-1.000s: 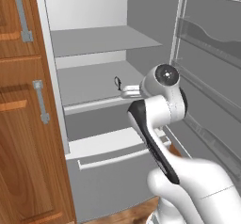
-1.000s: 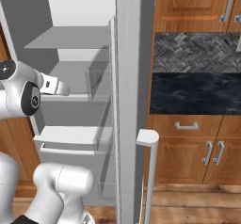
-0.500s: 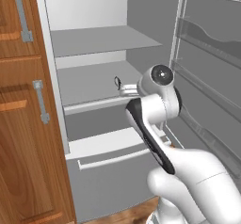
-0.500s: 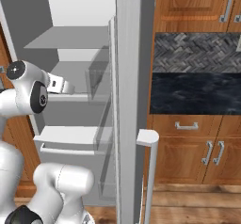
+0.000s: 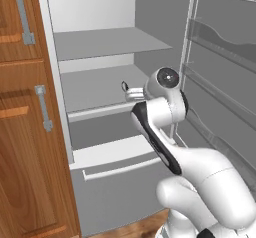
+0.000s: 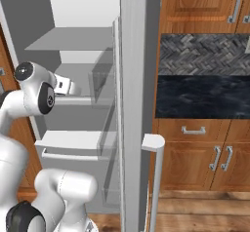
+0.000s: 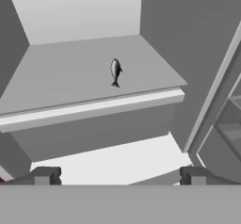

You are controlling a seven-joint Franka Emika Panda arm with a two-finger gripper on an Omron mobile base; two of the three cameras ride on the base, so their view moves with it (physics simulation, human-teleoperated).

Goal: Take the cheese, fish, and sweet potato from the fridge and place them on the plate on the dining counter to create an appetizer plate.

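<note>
The fridge (image 5: 107, 42) stands open, its white shelves bare but for the fish (image 7: 115, 71), a tiny dark grey one lying on the middle shelf (image 7: 61, 79). From the left base view the fish (image 5: 124, 86) shows just past my hand. My gripper (image 7: 120, 176) is open, its fingertips (image 7: 45, 175) spread wide, held level in front of that shelf's front edge, short of the fish and touching nothing. The gripper (image 6: 68, 86) reaches into the fridge (image 6: 73, 46) from the front. The cheese, sweet potato, plate and dining counter are out of view.
The open fridge door (image 6: 135, 104) with its racks (image 5: 220, 97) stands close on my right. A lower drawer (image 5: 117, 172) sits under the shelves. Wooden cabinets (image 5: 25, 132) flank the fridge on the left; a black wall counter (image 6: 202, 97) lies beyond the door.
The arm has pushed forward and a little left, deeper toward the middle shelf. The gripper has stayed open and the fish has not moved.
</note>
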